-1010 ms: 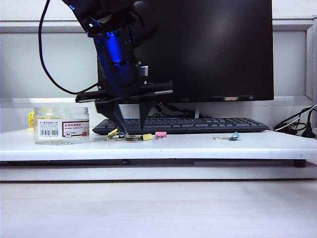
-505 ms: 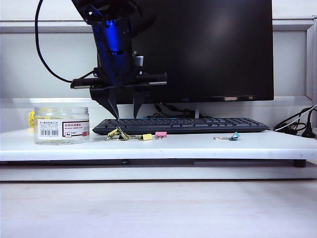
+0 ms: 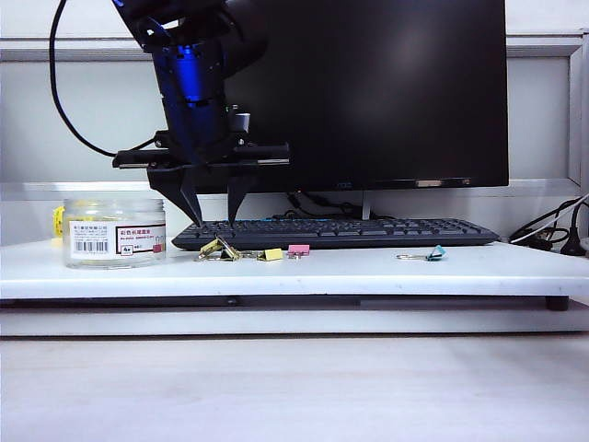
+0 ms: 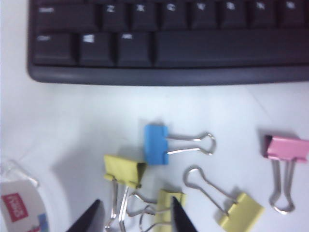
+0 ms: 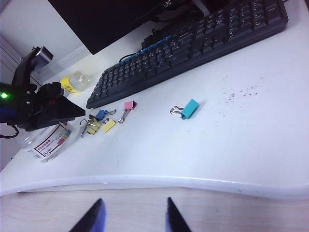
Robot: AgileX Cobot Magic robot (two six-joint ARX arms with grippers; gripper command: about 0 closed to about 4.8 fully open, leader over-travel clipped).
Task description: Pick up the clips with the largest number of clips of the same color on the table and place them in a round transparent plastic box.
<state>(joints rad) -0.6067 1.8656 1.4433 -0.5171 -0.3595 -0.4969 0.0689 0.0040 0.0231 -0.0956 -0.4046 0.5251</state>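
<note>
My left gripper (image 3: 213, 219) hangs over the yellow clips (image 4: 170, 207), jaws parted and empty, nothing between the tips. Three yellow clips lie in a cluster in front of the keyboard (image 3: 336, 232), a blue clip (image 4: 156, 144) touching them and a pink clip (image 4: 286, 149) at their three o'clock, so all three remain to be carried. The round transparent plastic box (image 3: 114, 232) stands at nine o'clock of the cluster; whether any clip is inside I cannot tell. My right gripper (image 5: 133, 215) waits parted and empty at the table's near edge.
</note>
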